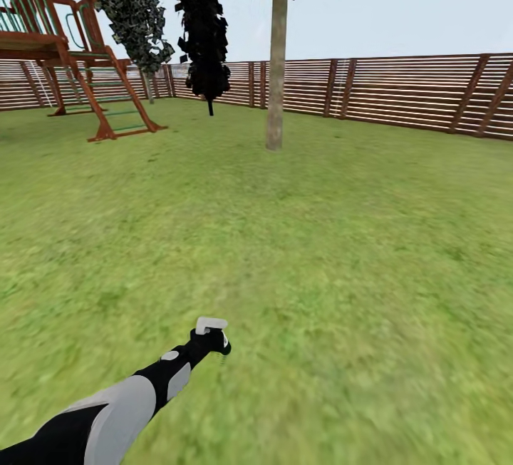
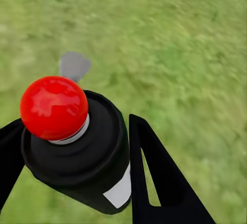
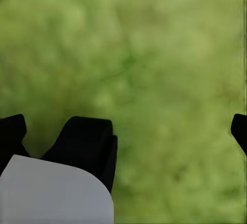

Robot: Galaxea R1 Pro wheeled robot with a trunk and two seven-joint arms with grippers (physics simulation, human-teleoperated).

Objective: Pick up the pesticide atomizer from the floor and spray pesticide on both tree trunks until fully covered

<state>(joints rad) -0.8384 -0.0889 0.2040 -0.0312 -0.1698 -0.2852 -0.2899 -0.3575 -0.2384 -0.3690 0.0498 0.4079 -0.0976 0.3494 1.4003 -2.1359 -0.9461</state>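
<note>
With the left gripper (image 2: 77,183) clamped around the pesticide atomizer (image 2: 77,147), well short of the tree trunk (image 1: 276,58) ahead, and the right gripper open, I'd close in on that trunk, keeping the nozzle aimed squarely at it.

My head view crops the tree (image 1: 276,58) crown and the playhouse (image 1: 43,30) at its edges. My left wrist view takes in the pesticide atomizer (image 2: 82,152) base. Grass (image 3: 154,54) blurs beneath my right wrist.
</note>
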